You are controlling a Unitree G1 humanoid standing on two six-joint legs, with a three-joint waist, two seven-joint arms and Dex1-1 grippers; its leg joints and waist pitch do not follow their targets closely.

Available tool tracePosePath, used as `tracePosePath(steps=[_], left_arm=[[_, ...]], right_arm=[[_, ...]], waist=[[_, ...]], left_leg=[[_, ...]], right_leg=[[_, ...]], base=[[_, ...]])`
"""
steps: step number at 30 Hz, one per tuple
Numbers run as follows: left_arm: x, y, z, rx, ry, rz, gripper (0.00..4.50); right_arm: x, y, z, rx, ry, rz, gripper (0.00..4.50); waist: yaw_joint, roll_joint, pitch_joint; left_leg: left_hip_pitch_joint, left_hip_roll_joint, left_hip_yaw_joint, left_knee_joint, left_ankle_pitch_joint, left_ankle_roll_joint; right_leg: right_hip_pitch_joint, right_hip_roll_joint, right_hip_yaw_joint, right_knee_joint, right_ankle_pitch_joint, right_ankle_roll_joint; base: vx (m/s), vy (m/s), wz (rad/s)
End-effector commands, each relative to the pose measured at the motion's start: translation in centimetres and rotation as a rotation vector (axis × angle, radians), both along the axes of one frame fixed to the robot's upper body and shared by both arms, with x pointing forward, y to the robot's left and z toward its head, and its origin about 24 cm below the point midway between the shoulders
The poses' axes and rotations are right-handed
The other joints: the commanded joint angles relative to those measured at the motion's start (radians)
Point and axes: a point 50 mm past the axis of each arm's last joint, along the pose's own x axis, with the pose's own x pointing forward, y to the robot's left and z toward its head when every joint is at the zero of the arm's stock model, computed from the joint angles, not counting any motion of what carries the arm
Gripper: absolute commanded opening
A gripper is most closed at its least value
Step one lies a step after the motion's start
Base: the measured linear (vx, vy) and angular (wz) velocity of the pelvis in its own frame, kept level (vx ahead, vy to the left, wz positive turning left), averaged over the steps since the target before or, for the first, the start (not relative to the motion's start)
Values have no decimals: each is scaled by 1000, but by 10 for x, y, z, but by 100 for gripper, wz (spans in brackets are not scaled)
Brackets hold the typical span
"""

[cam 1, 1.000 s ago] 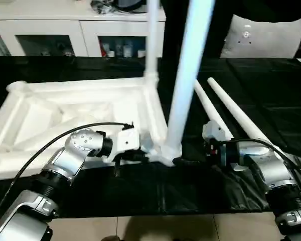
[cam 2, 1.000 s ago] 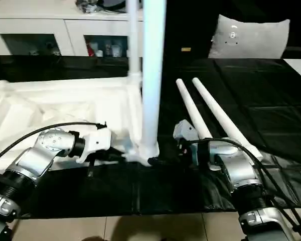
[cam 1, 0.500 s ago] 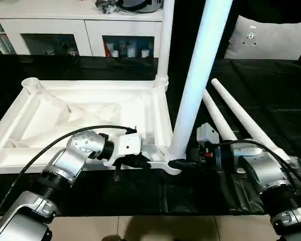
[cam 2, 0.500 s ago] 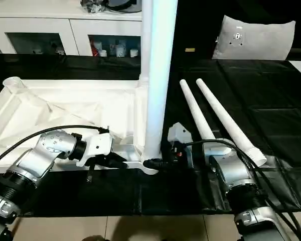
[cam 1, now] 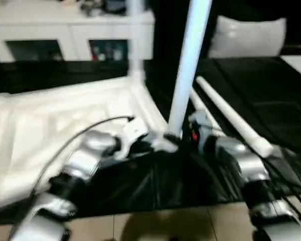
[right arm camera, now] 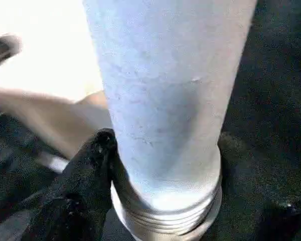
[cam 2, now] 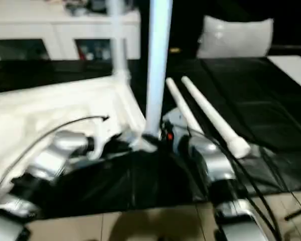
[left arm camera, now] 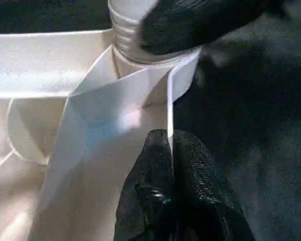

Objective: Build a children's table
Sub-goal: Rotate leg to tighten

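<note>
The children's table top (cam 1: 50,120) lies upside down on a black cover. Two white legs stand upright in its corner sockets, a near one (cam 1: 188,65) and a far one (cam 1: 135,35). Two more legs (cam 1: 231,118) lie side by side to the right. My left gripper (cam 1: 148,145) is shut on a thin rib of the table top (left arm camera: 140,115) beside the near socket. My right gripper (cam 1: 183,140) holds the base of the near leg (right arm camera: 165,90), one black finger (right arm camera: 90,165) pressed against it just above the threaded collar.
A white cabinet with glass doors (cam 1: 65,35) runs along the back, and a grey cushion (cam 1: 246,37) stands at the back right. The black cover ends at the near edge, with pale floor (cam 1: 155,226) below. A black cable (cam 1: 90,128) arcs over my left forearm.
The camera has swung and the picture is blurred. My right gripper's fingers have closed in on the near leg's base. My left gripper stays clamped on the table top.
</note>
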Motion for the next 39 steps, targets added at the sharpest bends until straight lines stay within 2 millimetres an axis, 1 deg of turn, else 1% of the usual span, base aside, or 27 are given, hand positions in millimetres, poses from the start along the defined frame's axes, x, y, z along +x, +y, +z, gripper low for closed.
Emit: tracePosePath(steps=[1, 2, 3, 5, 6, 7, 8, 9, 10, 11, 12, 13, 14, 15, 16, 17, 18, 19, 21, 24, 26, 30, 31, 33, 34, 37, 39], left_arm=[[1, -22, 7, -21, -29, -18, 0], [2, -25, 8, -7, -45, -6, 0], [3, -24, 8, 3, -55, -7, 0], [3, -23, 8, 19, -65, 0, 0], [4, -20, 8, 35, -72, 7, 0], [5, -16, 8, 51, -80, 15, 0], [6, -12, 8, 60, -83, 17, 0], [6, -12, 8, 60, -83, 17, 0], [7, -8, 8, 72, -92, 17, 0], [7, 0, 6, 99, -110, -4, 0], [6, 4, 5, 117, -122, -28, 0], [4, 8, 4, 129, -123, -54, 0], [4, 8, 4, 132, -122, -60, 0], [3, 10, 3, 135, -122, -74, 0], [0, 14, 2, 134, -121, -120, 0], [-2, 17, 2, 136, -122, -157, 0], [-3, 19, 2, 138, -122, -178, 0], [-5, 21, 1, 147, -119, -213, 0], [-8, 26, -1, 166, -106, -266, 0], [-13, 32, -3, 183, -88, -346, 0], [-16, 35, -4, 192, -77, -395, 0], [-23, 40, -5, 213, -49, -493, 0], [-24, 42, -5, 220, -43, -517, 0], [-27, 44, -6, 239, -24, -577, 0], [-27, 45, -6, 240, -24, -579, 0], [-31, 46, -6, 251, -3, -642, 0], [-34, 46, -6, 249, 5, -667, 0]], right_arm=[[-6, 29, -8, 38, 45, 67, 328], [-6, 31, -6, 57, 28, 53, 342], [-7, 31, -4, 62, 16, 55, 342], [-7, 29, -3, 65, -1, 56, 359], [-7, 26, -1, 69, -22, 59, 372], [-7, 23, 1, 75, -45, 63, 372], [-8, 18, 2, 84, -57, 70, 387], [-8, 18, 2, 84, -57, 70, 392], [-9, 13, 3, 84, -71, 80, 398], [-12, 5, 5, 71, -91, 118, 406], [-14, 0, 6, 64, -101, 149, 417], [-16, -4, 8, 61, -110, 177, 427], [-16, -5, 8, 61, -112, 183, 432], [-17, -7, 9, 61, -115, 196, 440], [-19, -14, 12, 53, -124, 234, 440], [-20, -19, 14, 44, -133, 253, 445], [-20, -22, 15, 39, -139, 262, 445], [-21, -26, 17, 35, -144, 282, 445], [-23, -32, 19, 11, -153, 324, 445], [-28, -37, 20, -40, -150, 421, 445], [-31, -38, 20, -46, -136, 468, 445], [-37, -40, 19, -64, -107, 573, 445], [-38, -40, 19, -69, -100, 595, 445], [-41, -40, 17, -73, -76, 654, 419], [-41, -40, 17, -73, -76, 655, 419], [-43, -38, 15, -70, -70, 682, 393], [-43, -37, 14, -66, -68, 688, 383]], waist=[[4, -6, -56], [6, -5, -56], [6, -4, -55], [11, -2, -58], [13, -1, -59], [14, -1, -59], [17, 1, -60], [17, 0, -62], [17, 1, -62], [18, 3, -62], [22, 1, -64], [24, 2, -65], [24, 1, -64], [26, 3, -64], [25, -2, -63], [25, -1, -63], [26, 0, -63], [26, -1, -64], [30, 0, -64], [38, 3, -64], [43, 2, -64], [49, 2, -63], [51, 4, -63], [56, 4, -61], [58, 3, -61], [67, 3, -63], [67, 2, -63]], left_leg=[[5, 42, -23, -76, -294, 26], [0, 44, -23, -78, -276, 38], [-1, 45, -22, -79, -273, 41], [0, 49, -22, -80, -253, 49], [-2, 52, -22, -81, -247, 49], [-2, 53, -22, -82, -246, 49], [-1, 55, -21, -82, -239, 48], [-4, 55, -21, -82, -228, 53], [-6, 55, -21, -82, -224, 54], [-6, 54, -20, -81, -223, 58], [-6, 54, -19, -79, -217, 67], [-6, 55, -19, -79, -208, 69], [-10, 54, -18, -79, -199, 77], [-8, 55, -19, -79, -197, 79], [-11, 54, -19, -79, -192, 80], [-13, 55, -20, -80, -193, 80], [-10, 55, -19, -78, -194, 80], [-9, 57, -19, -79, -190, 79], [-5, 60, -18, -79, -186, 77], [-2, 61, -17, -79, -185, 76], [-3, 61, -15, -79, -181, 77], [-4, 62, -15, -79, -188, 75], [-3, 62, -15, -79, -194, 72], [1, 63, -15, -81, -215, 64], [1, 63, -15, -81, -215, 62], [4, 66, -15, -82, -211, 54], [2, 65, -15, -83, -205, 51]], right_leg=[[37, -79, 41, -103, -573, -111], [38, -79, 42, -99, -549, -116], [38, -77, 42, -99, -539, -117], [40, -76, 42, -92, -482, -135], [41, -76, 43, -88, -448, -147], [41, -76, 44, -85, -433, -151], [43, -77, 45, -80, -398, -163], [47, -76, 46, -75, -358, -178], [48, -75, 46, -73, -343, -186], [49, -75, 46, -72, -325, -193], [51, -76, 47, -71, -307, -195], [51, -77, 48, -68, -292, -200], [54, -76, 47, -66, -280, -203], [54, -78, 46, -68, -290, -202], [58, -77, 44, -68, -298, -197], [57, -79, 44, -69, -324, -188], [54, -79, 44, -72, -337, -184], [54, -79, 45, -70, -332, -187], [50, -78, 46, -66, -304, -206], [49, -78, 47, -61, -273, -221], [53, -78, 49, -58, -253, -229], [54, -79, 48, -59, -272, -226], [54, -79, 47, -60, -285, -223], [51, -79, 47, -64, -321, -215], [52, -79, 47, -64, -325, -213], [50, -80, 49, -61, -314, -215], [52, -80, 49, -58, -303, -217]], base=[[0, 0, 0], [0, 0, 0], [0, 0, 0], [0, 0, 0], [0, 0, 0], [0, 0, 0], [0, 0, 0], [0, 0, 0], [0, 0, 0], [0, 0, 0], [0, 0, 0], [0, 0, 0], [0, 0, 0], [0, 0, 0], [0, 0, 0], [0, 0, 0], [0, 0, 0], [0, 0, 0], [0, 0, 0], [0, 0, 0], [0, 0, 0], [0, 0, 0], [0, 0, 0], [0, 0, 0], [0, 0, 0], [0, 0, 0], [0, 0, 0]])
